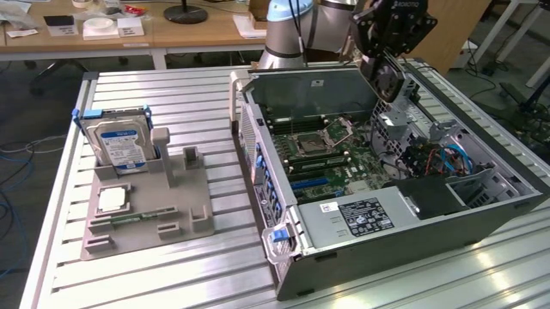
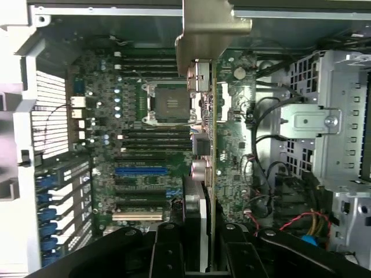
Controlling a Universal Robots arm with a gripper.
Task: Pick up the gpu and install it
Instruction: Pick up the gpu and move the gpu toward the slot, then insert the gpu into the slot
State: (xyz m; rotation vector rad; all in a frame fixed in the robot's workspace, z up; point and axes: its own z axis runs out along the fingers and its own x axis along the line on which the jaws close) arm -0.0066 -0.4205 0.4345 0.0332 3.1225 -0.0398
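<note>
My hand [image 1: 388, 51] [image 2: 203, 246] is closed narrow on the gpu [image 1: 384, 76] [image 2: 206, 139] and holds it by one end. The card hangs above the open computer case [image 1: 481, 212], near its far wall. In the wrist view I look along the card's edge: its metal bracket [image 2: 211, 35] is at the end away from the hand, and the motherboard [image 2: 145, 133] lies beneath.

As I judge it, the step in hand is to bring the card to its slot. To do it well, I would line up its long edge with a long slot such as the blue slot [image 2: 141, 171]. I would also hold the card steady and stay apart from the cables [image 2: 261, 150] just beside it.

On the hand I can read the word "ROBOTIQ" [image 1: 409, 5]. The hard drive [image 1: 120, 145] stands in a grey holder [image 1: 172, 212] on the worktop [image 1: 172, 90], at the exterior view's left, and has a blue-white label. The power supply [image 1: 361, 215] has a dark one. I cannot read the writing on either.
</note>
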